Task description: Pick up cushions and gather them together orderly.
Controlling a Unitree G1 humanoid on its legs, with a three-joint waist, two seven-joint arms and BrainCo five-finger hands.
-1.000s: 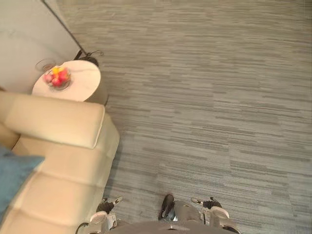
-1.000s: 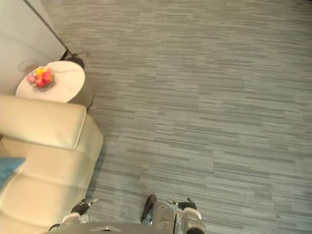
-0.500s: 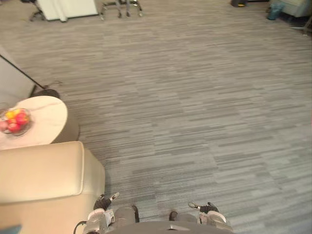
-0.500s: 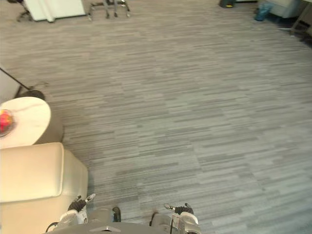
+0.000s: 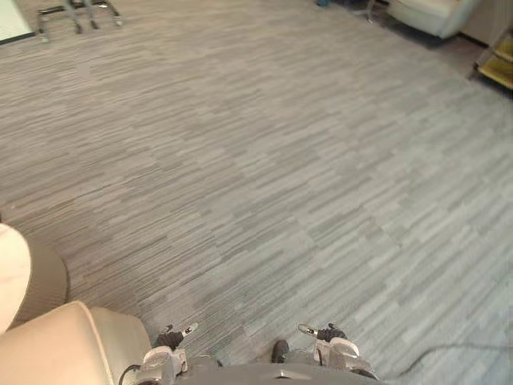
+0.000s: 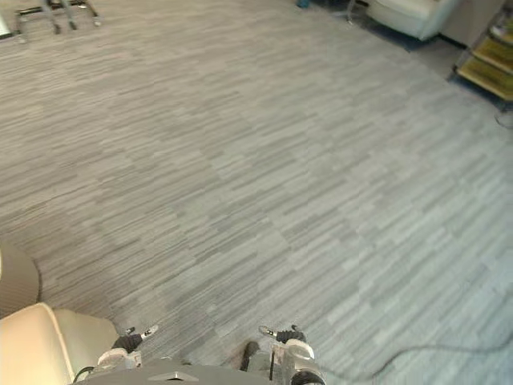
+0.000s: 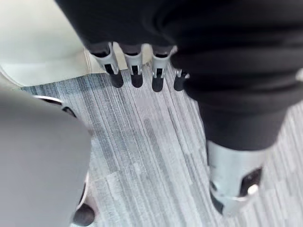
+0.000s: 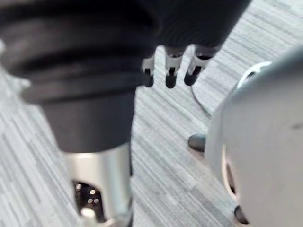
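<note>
No cushion is in sight at this moment. My left hand (image 5: 169,340) hangs low at my side beside the corner of a cream sofa (image 5: 48,349). In the left wrist view its fingers (image 7: 135,71) are straight, pointing at the carpet with the sofa's (image 7: 42,42) edge just past them, and they hold nothing. My right hand (image 5: 330,343) hangs at my other side over bare carpet. The straight fingers (image 8: 170,71) in the right wrist view are empty too.
The edge of a round side table (image 5: 20,277) shows at the far left next to the sofa. Grey striped carpet (image 5: 264,160) stretches ahead. A pale armchair (image 5: 433,12) and a yellow shelf (image 6: 489,68) stand at the far right, chair legs (image 5: 72,12) at the far left.
The camera has swung to the right and upward: the sofa, the side table with its fruit bowl and the blue cushion slid off toward the lower left. Both hands stay hanging low.
</note>
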